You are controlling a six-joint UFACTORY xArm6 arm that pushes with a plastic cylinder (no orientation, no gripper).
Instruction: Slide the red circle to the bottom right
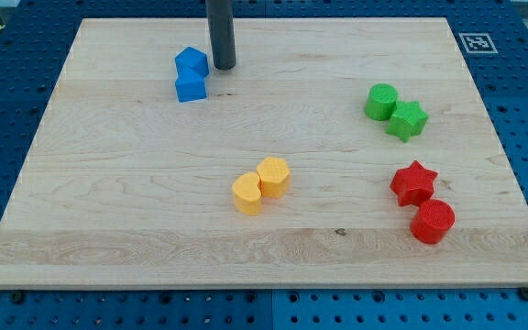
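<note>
The red circle [432, 221] lies on the wooden board [108, 229] near the view's bottom right, touching the red star [413, 182] just above and left of it. My tip [224, 66] rests on the board at the view's top, left of centre, far from the red circle. It stands just right of two blue blocks: a blue pentagon-like block [192, 62] and a blue triangle [191, 86] below it.
A green circle [380, 101] and a green star [408, 119] touch each other at the view's right. Two yellow blocks, a heart-like one [247, 194] and a hexagon [273, 176], sit together at the centre bottom. A marker tag [476, 42] is at the top right corner.
</note>
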